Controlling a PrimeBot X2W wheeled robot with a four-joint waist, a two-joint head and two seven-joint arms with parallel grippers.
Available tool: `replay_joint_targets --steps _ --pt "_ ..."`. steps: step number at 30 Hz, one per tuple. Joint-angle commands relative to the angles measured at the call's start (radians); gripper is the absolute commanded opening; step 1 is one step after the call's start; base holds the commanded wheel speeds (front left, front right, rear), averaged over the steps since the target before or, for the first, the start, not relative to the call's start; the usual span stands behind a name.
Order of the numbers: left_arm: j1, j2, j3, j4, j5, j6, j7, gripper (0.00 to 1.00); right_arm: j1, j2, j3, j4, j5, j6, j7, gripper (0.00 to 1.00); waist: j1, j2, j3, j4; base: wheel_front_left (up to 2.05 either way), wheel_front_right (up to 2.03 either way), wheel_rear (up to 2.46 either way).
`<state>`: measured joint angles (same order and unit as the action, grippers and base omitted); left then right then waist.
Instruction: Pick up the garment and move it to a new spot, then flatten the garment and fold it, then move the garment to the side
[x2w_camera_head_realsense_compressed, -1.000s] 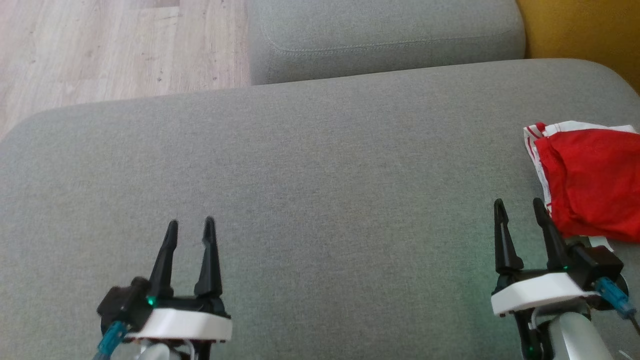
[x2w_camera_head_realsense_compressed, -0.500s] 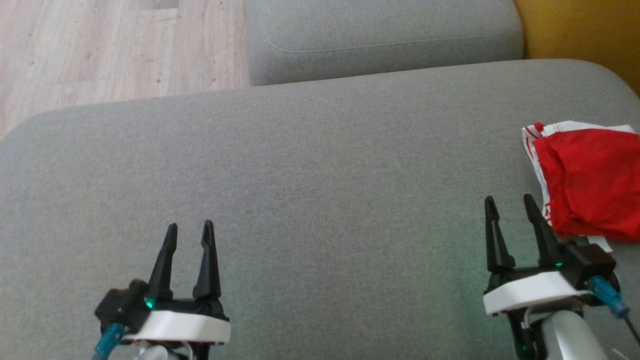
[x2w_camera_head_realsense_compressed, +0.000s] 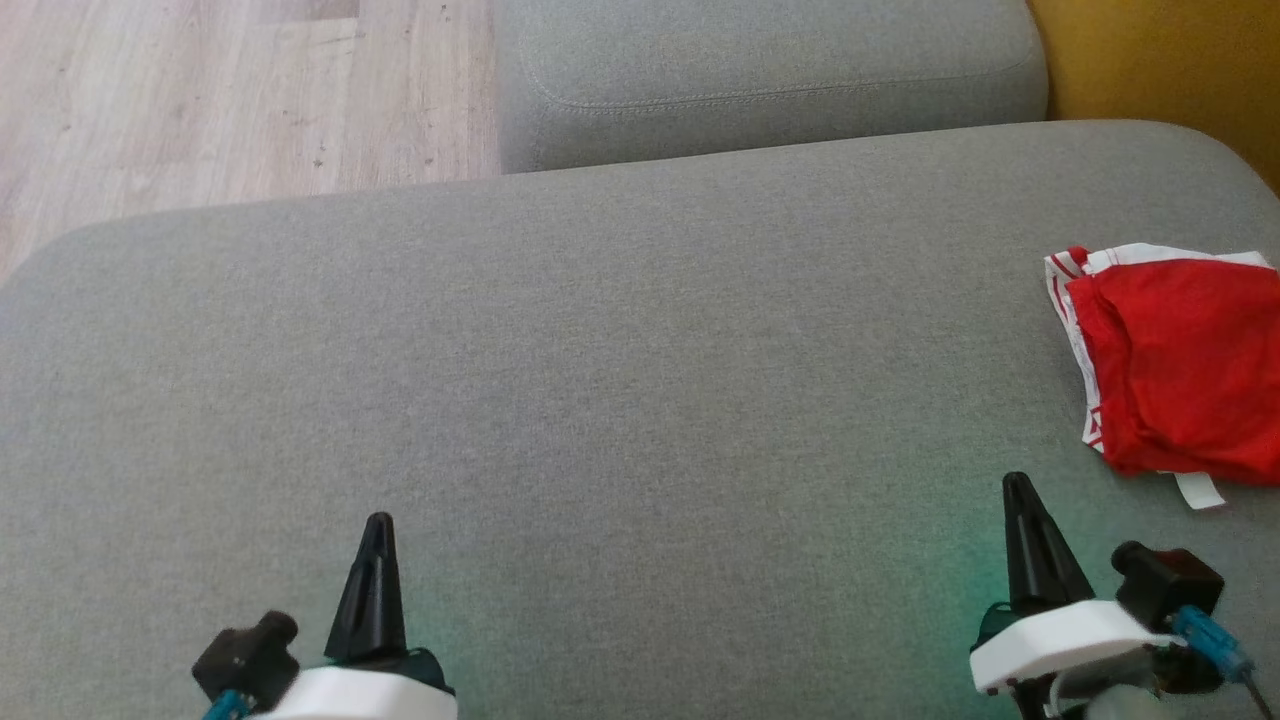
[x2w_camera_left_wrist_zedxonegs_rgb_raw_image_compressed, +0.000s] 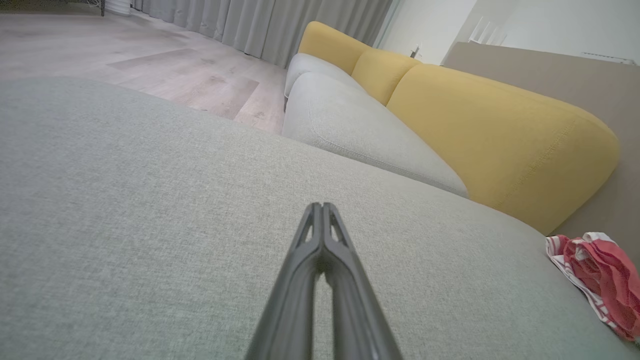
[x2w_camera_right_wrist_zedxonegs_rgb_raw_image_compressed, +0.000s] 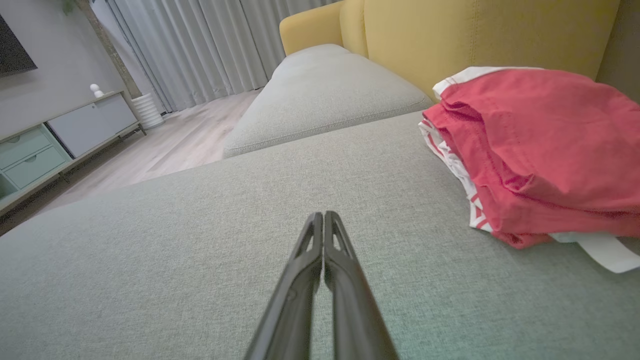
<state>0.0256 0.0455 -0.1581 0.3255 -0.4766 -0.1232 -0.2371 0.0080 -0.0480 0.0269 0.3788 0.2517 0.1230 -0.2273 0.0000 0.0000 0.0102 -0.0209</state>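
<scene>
- 2 grippers, both pinched shut on nothing: the left gripper (x2w_camera_head_realsense_compressed: 377, 522) and right gripper (x2w_camera_head_realsense_compressed: 1016, 482) sit low over the seat cushion (x2w_camera_head_realsense_compressed: 600, 350).
- The red garment (x2w_camera_head_realsense_compressed: 1185, 370) lies loosely folded (white striped trim showing) at the cushion's right edge, near the right gripper but apart from it.
- It looks already set aside, so any parting move should avoid snagging its loose label (x2w_camera_head_realsense_compressed: 1198, 490).
- The surface is even grey weave. Beyond it are a second cushion (x2w_camera_head_realsense_compressed: 760, 70), a yellow backrest (x2w_camera_head_realsense_compressed: 1150, 50) and a pale wood floor (x2w_camera_head_realsense_compressed: 200, 90).

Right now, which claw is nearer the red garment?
Right. The right claw sits close to the red garment, off its near-left corner, not touching; the left claw is far to its left.
</scene>
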Motion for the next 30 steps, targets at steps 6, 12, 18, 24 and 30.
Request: replay_joint_targets --steps 6,12,18,24,30 --pt "-0.045 0.005 0.023 -0.032 -0.069 -0.001 0.019 0.00 -0.050 -0.002 -0.010 -0.041 0.083 0.001 0.018 0.00 0.0000 0.0000 0.000 0.001 0.00 0.00 0.00" --pt "-0.051 0.007 0.034 -0.034 -0.129 -0.001 0.035 0.00 -0.053 -0.003 -0.016 -0.046 0.152 0.001 0.035 0.00 0.0000 0.0000 -0.001 0.002 0.00 0.00 0.00" --pt "-0.055 0.009 0.045 -0.037 -0.189 -0.002 0.051 0.00 -0.057 -0.003 -0.022 -0.051 0.222 0.002 0.052 0.00 0.0000 0.0000 -0.001 0.003 0.00 0.00 0.00" --pt "-0.060 0.010 0.056 -0.040 -0.248 -0.002 0.067 0.00 -0.060 -0.004 -0.029 -0.056 0.292 0.002 0.069 0.00 0.0000 0.0000 -0.001 0.004 0.00 0.00 0.00" --pt "-0.064 0.011 0.068 -0.043 -0.307 -0.002 0.084 0.00 -0.064 -0.004 -0.035 -0.061 0.361 0.002 0.086 0.00 0.0000 0.0000 -0.002 0.005 0.00 0.00 0.00"
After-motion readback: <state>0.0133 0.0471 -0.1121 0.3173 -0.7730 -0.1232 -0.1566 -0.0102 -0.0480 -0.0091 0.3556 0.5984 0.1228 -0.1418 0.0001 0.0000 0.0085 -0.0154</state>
